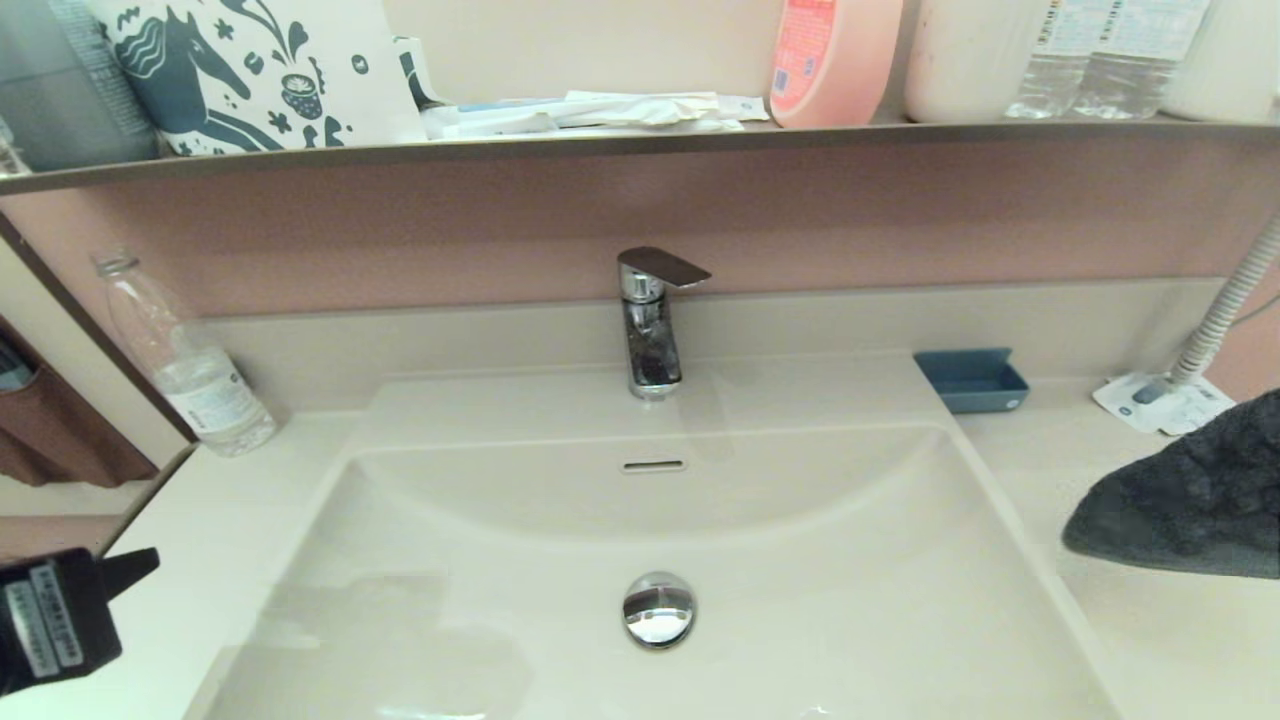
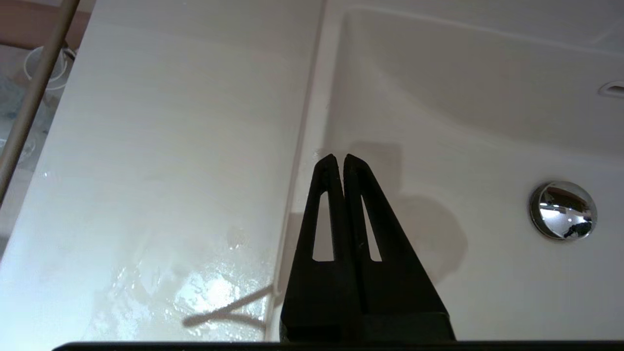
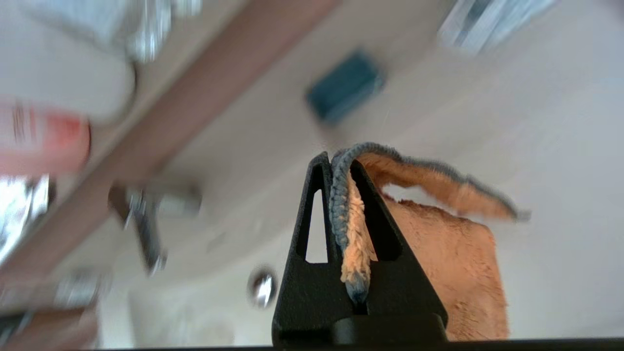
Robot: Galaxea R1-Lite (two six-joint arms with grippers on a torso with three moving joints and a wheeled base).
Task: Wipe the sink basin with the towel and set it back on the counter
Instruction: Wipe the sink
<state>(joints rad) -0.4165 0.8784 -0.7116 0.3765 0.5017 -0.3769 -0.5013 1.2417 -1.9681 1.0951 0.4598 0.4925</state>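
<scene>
While pinched: towel [image 3: 453,243] in right claw [image 3: 340,163].

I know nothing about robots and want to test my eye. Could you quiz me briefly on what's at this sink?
1. True or false: the left jaws are shut on nothing.
2. Which jaws hold the towel? A left, B right, C neither.
3. Fill in: the blue tray sits on the counter on the robot's ___ of the faucet.
Key: 1 true; 2 B; 3 right.
</scene>
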